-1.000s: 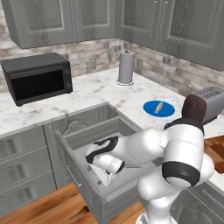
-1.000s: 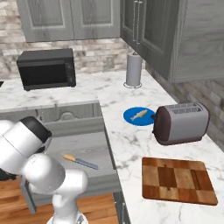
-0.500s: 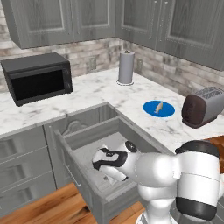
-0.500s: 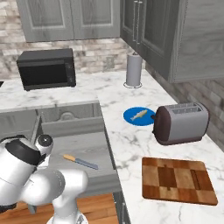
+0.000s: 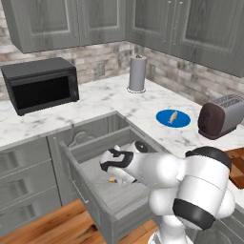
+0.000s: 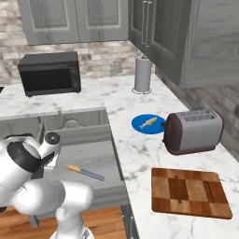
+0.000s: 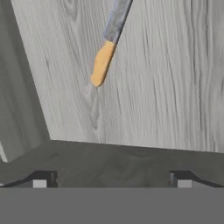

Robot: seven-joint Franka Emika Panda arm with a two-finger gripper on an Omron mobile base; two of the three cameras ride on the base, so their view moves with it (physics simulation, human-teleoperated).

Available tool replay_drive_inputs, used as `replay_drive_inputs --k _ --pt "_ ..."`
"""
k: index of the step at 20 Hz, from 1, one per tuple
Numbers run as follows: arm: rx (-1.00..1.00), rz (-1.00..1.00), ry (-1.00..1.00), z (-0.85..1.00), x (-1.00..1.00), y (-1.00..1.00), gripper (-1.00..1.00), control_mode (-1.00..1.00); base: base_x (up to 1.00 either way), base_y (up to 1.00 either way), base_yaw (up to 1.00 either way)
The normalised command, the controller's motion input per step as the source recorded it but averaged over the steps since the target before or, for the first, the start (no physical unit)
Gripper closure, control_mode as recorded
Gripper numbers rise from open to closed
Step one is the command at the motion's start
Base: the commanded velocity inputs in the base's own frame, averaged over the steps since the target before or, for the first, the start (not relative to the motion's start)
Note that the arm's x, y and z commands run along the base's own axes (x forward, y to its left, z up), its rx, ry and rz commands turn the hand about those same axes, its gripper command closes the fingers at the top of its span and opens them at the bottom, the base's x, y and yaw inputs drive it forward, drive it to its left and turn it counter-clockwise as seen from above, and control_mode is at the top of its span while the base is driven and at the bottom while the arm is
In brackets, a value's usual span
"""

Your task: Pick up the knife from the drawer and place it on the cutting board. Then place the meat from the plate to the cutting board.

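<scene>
White marble counters wrap around the corner of the grey kitchen, and we see the drawer (image 5: 107, 200) pulled out below them, its wood-grain floor bare apart from the knife (image 6: 85, 172). We find the knife lying flat on that floor, orange-tan handle toward the left and silver-grey blade pointing toward the counter edge in the right base view. From the hand camera the knife (image 7: 108, 41) lies ahead of the gripper (image 7: 111, 178), handle end nearest, well apart from the finger tips (image 7: 40, 179). We see the two tips standing wide apart with nothing between them. In the left base view the white arm bends down into the drawer, the hand low over its floor, with a small tan bit of the handle (image 5: 112, 179) showing just below it.

On the counter we see the plate (image 6: 148, 124), bright blue, with the meat (image 6: 148, 122) lying on it. Just beside the plate stands a toaster (image 6: 192, 132). Nearer to us lies the cutting board (image 6: 189, 192), reddish-brown and flat on the marble. Farther back we note a microwave (image 5: 40, 85) and a paper towel roll (image 5: 137, 73) against the brick backsplash.
</scene>
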Motion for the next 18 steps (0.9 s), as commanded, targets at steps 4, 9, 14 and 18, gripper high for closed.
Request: replay_drive_inputs --k 4,9,14,18 --pt "-0.09 -0.05 0.22 0.00 0.40 -0.05 -1.00 -1.00 0.00 0.00 0.00" --pt "-0.02 0.00 0.16 -0.14 0.31 -0.19 -1.00 -1.00 0.00 0.00 0.00" --pt "0.00 0.01 0.12 -0.25 0.23 -0.20 -1.00 -1.00 0.00 0.00 0.00" --pt "0.00 0.00 0.02 -0.36 0.01 -0.19 -1.00 -1.00 0.00 0.00 0.00"
